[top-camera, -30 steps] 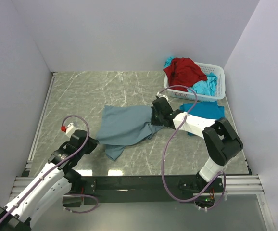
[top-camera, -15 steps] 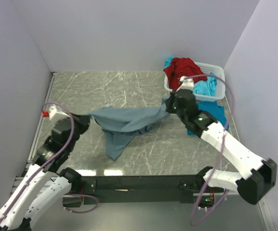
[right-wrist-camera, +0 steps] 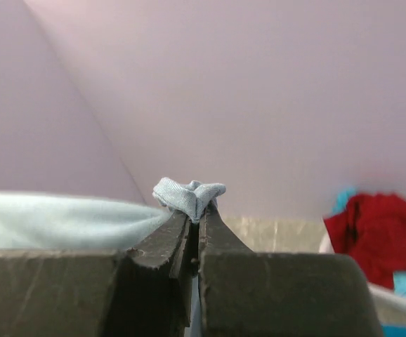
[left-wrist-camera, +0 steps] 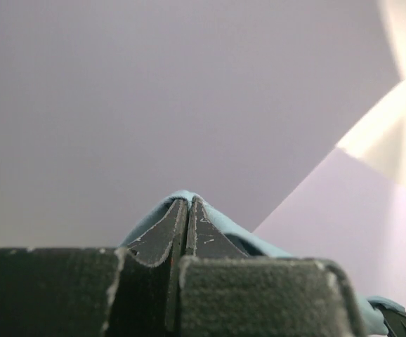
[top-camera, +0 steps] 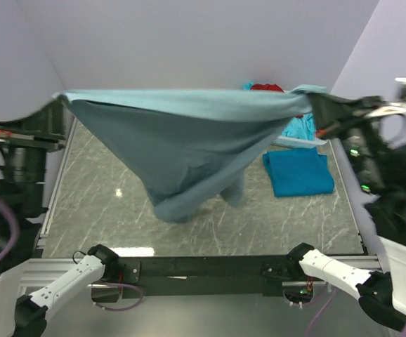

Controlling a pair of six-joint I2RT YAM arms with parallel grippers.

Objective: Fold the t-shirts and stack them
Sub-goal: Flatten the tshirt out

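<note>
Two corners of the grey-blue t-shirt are held high above the bench in the top view, with a folded turquoise t-shirt lying on the bench at right. Left wrist view: the left end effector is pressed together on cloth. Right wrist view: the right end effector pinches a bunched corner. The step is likely spreading; the next move calls for laying the shirt flat, uncreased.
</note>
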